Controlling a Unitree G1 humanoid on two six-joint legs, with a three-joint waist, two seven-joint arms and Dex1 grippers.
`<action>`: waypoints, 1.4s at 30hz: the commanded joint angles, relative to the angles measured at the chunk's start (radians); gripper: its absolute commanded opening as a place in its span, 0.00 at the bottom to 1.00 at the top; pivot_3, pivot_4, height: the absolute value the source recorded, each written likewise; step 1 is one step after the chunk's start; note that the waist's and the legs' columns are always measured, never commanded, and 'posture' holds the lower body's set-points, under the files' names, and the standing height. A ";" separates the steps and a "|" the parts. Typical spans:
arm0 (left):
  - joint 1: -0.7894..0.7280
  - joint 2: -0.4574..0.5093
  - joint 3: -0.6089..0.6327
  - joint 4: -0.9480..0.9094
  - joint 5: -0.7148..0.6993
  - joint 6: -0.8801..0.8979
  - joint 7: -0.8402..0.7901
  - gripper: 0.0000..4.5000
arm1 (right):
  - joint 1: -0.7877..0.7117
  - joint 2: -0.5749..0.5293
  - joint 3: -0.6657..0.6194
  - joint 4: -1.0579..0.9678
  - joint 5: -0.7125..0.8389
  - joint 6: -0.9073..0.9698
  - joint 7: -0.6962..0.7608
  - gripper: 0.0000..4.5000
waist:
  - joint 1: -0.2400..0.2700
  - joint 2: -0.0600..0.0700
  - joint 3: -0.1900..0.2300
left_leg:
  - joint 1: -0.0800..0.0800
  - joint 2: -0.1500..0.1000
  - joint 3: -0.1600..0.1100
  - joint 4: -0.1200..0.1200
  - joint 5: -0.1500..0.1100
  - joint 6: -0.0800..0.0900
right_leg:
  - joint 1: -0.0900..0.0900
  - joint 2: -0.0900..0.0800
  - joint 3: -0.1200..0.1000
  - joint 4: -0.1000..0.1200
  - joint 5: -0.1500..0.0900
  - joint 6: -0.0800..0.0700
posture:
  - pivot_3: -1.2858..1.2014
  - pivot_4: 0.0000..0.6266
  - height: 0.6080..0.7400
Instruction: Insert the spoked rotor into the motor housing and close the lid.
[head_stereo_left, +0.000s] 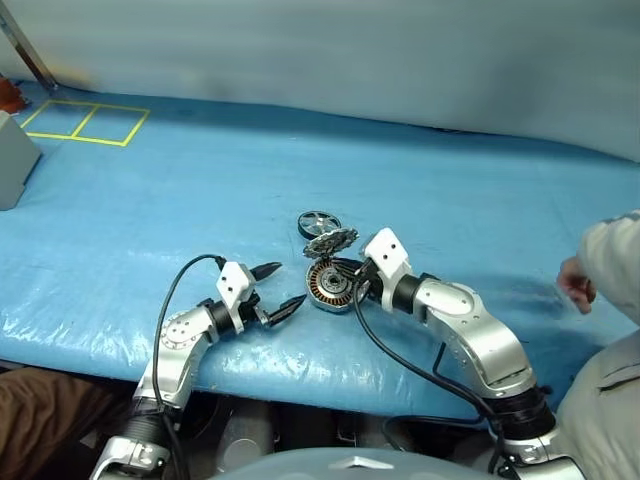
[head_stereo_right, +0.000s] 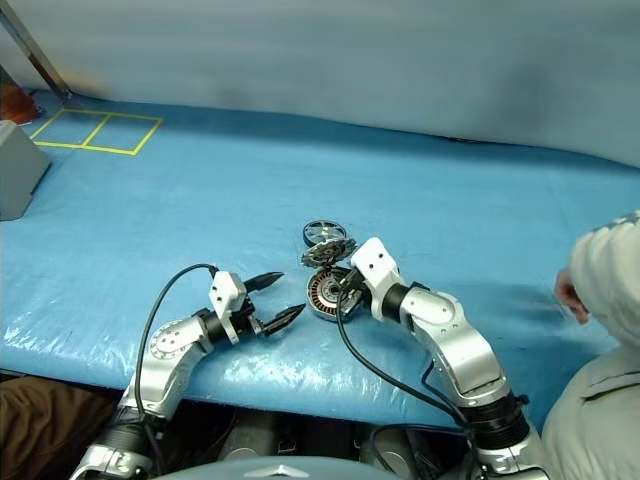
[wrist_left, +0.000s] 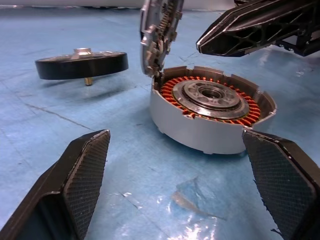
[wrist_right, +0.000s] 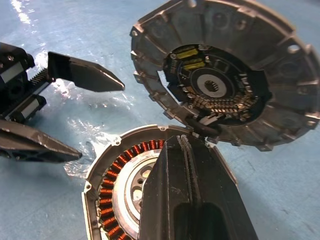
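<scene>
Rotor (head_stereo_left: 319, 222) sat just above the housing (head_stereo_left: 328, 285) in frame, nearer the shut, empty right gripper (head_stereo_left: 350, 281); left gripper (head_stereo_left: 281, 291) gaped open.

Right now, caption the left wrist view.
Open left hand faces motor housing, lid raised; spoked rotor outside.

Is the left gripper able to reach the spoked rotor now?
Probably yes. The left gripper is open, and the rotor lies free on the blue cover, beyond the housing, whose raised lid stands beside it.
</scene>
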 joint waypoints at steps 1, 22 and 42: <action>-0.056 0.041 0.043 -0.006 0.021 0.015 0.021 1.00 | 0.003 -0.009 -0.048 -0.026 0.008 -0.009 -0.019 0.00 | 0.000 0.000 0.000 | 0.000 0.000 0.000 0.000 0.000 0.000 | 0.000 0.000 0.000 0.000 0.000 0.000 | 0.52 0.24 1.00; -0.675 0.115 -0.131 0.373 0.294 0.032 -0.127 0.73 | 0.066 -0.040 -0.112 -0.029 0.002 -0.015 -0.065 0.00 | -0.001 -0.001 0.000 | 0.000 0.000 0.001 0.001 0.001 0.000 | 0.000 0.010 0.003 0.001 0.004 0.007 | 0.52 0.24 1.00; -0.524 0.100 -0.050 0.322 0.220 0.027 -0.126 0.73 | 0.081 -0.033 -0.142 -0.024 0.008 -0.039 -0.095 0.00 | -0.012 -0.001 0.001 | 0.000 0.001 0.001 0.003 0.002 -0.001 | -0.001 0.011 0.008 0.003 0.005 0.008 | 0.52 0.24 1.00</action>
